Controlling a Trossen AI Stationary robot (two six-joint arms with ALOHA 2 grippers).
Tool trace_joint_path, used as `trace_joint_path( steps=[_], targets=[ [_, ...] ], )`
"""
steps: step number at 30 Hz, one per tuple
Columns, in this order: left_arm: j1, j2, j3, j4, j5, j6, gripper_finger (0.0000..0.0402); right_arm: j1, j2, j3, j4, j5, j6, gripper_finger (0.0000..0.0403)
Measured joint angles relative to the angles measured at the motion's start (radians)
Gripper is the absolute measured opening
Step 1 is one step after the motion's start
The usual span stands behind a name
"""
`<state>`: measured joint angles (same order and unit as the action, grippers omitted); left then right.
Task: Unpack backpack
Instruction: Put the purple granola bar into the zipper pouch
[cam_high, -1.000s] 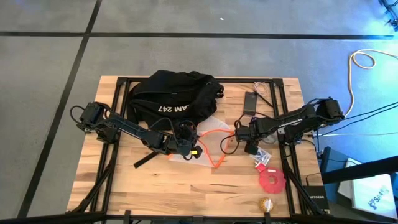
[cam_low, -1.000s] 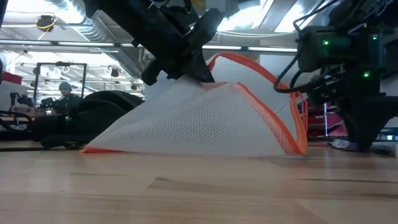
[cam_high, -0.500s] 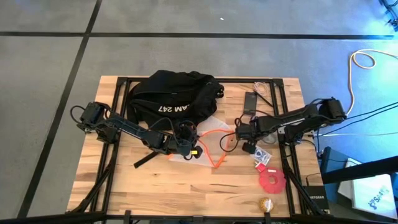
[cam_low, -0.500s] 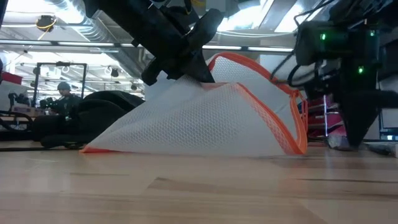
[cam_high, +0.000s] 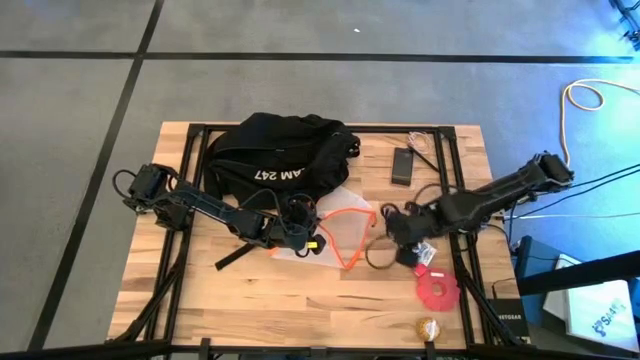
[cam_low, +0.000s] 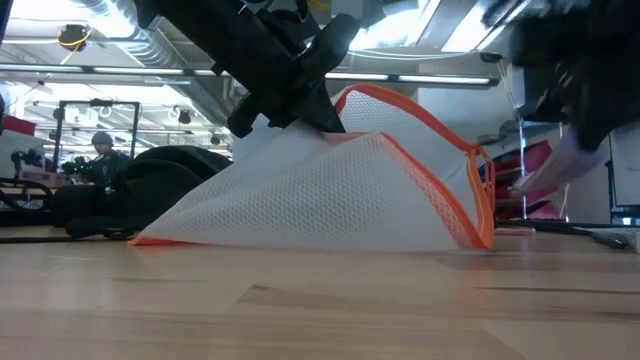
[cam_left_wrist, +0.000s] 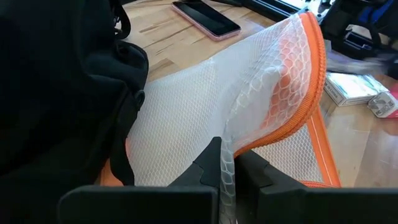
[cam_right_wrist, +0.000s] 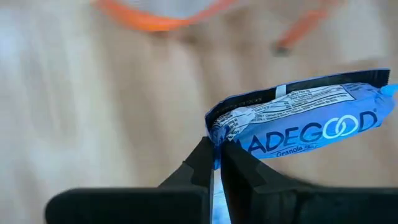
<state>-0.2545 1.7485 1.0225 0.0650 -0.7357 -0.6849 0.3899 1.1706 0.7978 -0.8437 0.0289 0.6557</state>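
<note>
Backpack (cam_high: 280, 150) just behind left gripper (cam_high: 318, 222) pinching white mesh pouch (cam_high: 343, 228); right gripper (cam_right_wrist: 216, 163), well apart, clamped on blue snack packet (cam_right_wrist: 298, 123).

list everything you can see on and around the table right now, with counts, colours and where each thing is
backpack: 1, black with white lettering, far centre of the table
mesh pouch: 1, white netting with orange trim, table centre, near the backpack
snack packet: 1, blue with white print, pinched at one end
phone: 1, dark, flat on the far right part of the table
round red object: 1, near right area
small round gold object: 1, near right edge
table: 1, light wood
cable: 1, pale, coiled on the floor right of the table
left gripper: 1, dark, shut on the mesh pouch
right gripper: 1, dark, shut on the snack packet, right of the pouch
</note>
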Motion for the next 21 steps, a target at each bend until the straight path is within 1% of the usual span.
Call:
trace_joint_path(
  steps=[2, 5, 8, 10, 12, 16, 19, 21],
  targets=[
    [0.000, 0.000, 0.000, 0.000, 0.000, 0.000, 0.0000, 0.075, -0.008, 0.027, 0.022, -0.022, 0.019, 0.0003],
    [0.000, 0.000, 0.000, 0.000, 0.000, 0.000, 0.0000, 0.178, -0.010, 0.064, 0.101, -0.018, 0.022, 0.0003],
    [0.000, 0.000, 0.000, 0.000, 0.000, 0.000, 0.0000, 0.244, -0.010, 0.070, 0.256, -0.002, 0.014, 0.0003],
    [0.000, 0.000, 0.000, 0.000, 0.000, 0.000, 0.0000, 0.269, -0.010, 0.071, 0.356, 0.019, -0.037, 0.0003],
    [0.000, 0.000, 0.000, 0.000, 0.000, -0.007, 0.0000, 0.283, -0.008, 0.071, 0.403, 0.054, -0.093, 0.0003],
    [0.000, 0.000, 0.000, 0.000, 0.000, -0.019, 0.0000, 0.282, -0.008, 0.059, 0.404, 0.112, -0.145, 0.0003],
    [0.000, 0.000, 0.000, -0.001, 0.000, -0.017, 0.0000, 0.246, -0.008, 0.021, 0.407, 0.119, -0.164, 0.0003],
    [0.000, 0.000, 0.000, 0.000, 0.000, -0.016, 0.0000, 0.210, -0.007, -0.010, 0.449, 0.118, -0.157, 0.0003]
  ],
)
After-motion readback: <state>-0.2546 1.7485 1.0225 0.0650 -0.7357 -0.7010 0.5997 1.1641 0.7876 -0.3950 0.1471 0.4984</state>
